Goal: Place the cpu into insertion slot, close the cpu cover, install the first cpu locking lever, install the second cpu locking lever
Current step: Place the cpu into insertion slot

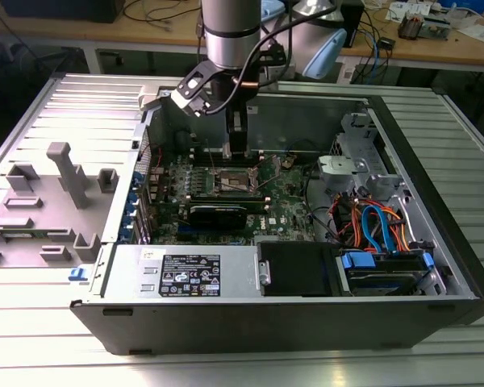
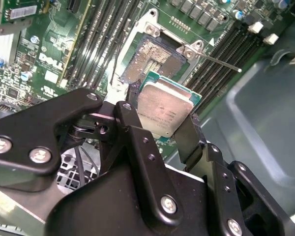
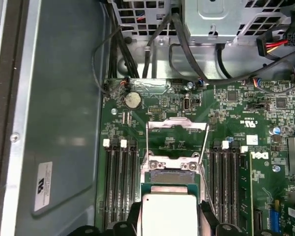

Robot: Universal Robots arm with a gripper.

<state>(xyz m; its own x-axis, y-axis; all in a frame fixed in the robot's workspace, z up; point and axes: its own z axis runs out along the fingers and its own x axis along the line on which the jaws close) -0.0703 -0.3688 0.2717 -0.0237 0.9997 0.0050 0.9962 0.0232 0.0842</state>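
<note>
In both wrist views my gripper (image 2: 162, 117) (image 3: 170, 220) is shut on the cpu (image 2: 163, 109) (image 3: 169, 212), a small square chip with a dull silver top and green edge, one black finger on each side. The chip hangs above the insertion slot (image 2: 152, 60) (image 3: 171, 175), whose dark contact field lies bare. The cpu cover (image 3: 177, 123), a thin silver frame, stands flipped open beyond the slot. A thin locking lever (image 2: 221, 63) (image 3: 204, 145) sticks out free beside the socket. In the exterior view the gripper (image 1: 238, 151) reaches down into the open computer case over the slot (image 1: 230, 182).
Long black memory slots (image 3: 119, 182) (image 3: 226, 182) flank the socket. A black card (image 1: 218, 214) lies in front of the socket, a power supply (image 1: 185, 274) along the near case wall, and a drive cage with orange and blue cables (image 1: 379, 227) on the exterior view's right.
</note>
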